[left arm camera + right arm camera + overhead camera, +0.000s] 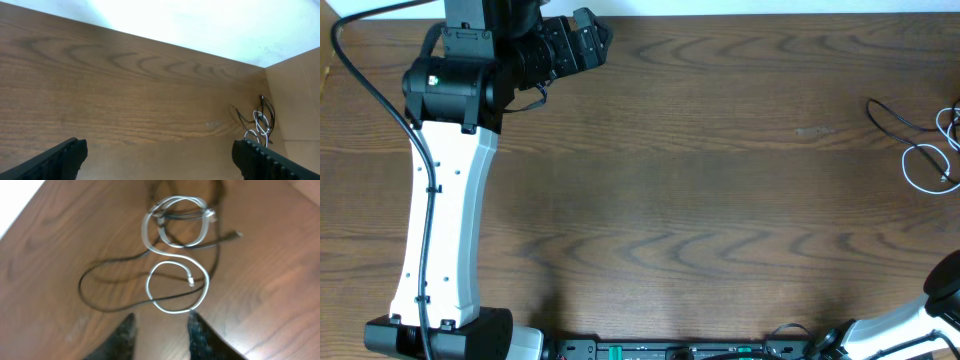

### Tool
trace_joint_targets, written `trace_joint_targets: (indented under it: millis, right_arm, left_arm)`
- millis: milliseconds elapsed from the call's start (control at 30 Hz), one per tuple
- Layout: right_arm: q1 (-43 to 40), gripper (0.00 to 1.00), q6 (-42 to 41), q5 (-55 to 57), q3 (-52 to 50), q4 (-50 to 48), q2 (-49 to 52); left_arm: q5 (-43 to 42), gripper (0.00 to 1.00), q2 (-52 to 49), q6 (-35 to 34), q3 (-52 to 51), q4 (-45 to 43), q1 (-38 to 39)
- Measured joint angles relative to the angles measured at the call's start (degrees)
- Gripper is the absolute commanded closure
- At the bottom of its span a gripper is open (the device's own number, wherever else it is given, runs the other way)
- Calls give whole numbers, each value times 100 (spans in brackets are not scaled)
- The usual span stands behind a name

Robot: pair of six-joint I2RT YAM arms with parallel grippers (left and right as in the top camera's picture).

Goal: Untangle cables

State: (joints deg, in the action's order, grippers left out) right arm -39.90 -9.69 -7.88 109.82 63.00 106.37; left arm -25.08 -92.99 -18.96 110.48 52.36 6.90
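Note:
The cables lie tangled at the table's far right edge. In the right wrist view the white cable [145,232] forms two loops, one above the other. The black cable [81,287] loops out to the left and crosses through the white loops. My right gripper [161,319] is open and empty, high above the cables. In the overhead view the white cable [920,148] and black cable [885,115] show small. My left gripper [590,40] is wide open and empty at the table's far left back, far from the bundle [257,122].
The wooden table [700,200] ends at a white surface behind it [200,25]. The left arm's white link [445,220] runs down the left side. Part of the right arm [940,295] shows at the bottom right corner.

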Motion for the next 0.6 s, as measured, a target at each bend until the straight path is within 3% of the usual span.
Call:
trace_joint_targets:
  millis: [100, 400, 600]
  right_arm:
    - [146, 44, 459, -507, 0, 70, -4]
    - [1331, 29, 2293, -2656, 0, 975, -4]
    - [2299, 7, 2669, -2973, 0, 1182, -79]
  left_arm:
    - [0, 2, 0, 0, 0, 28, 0]
    - [168, 2, 0, 0, 0, 35, 0]
    - [190, 2, 0, 0, 0, 35, 0]
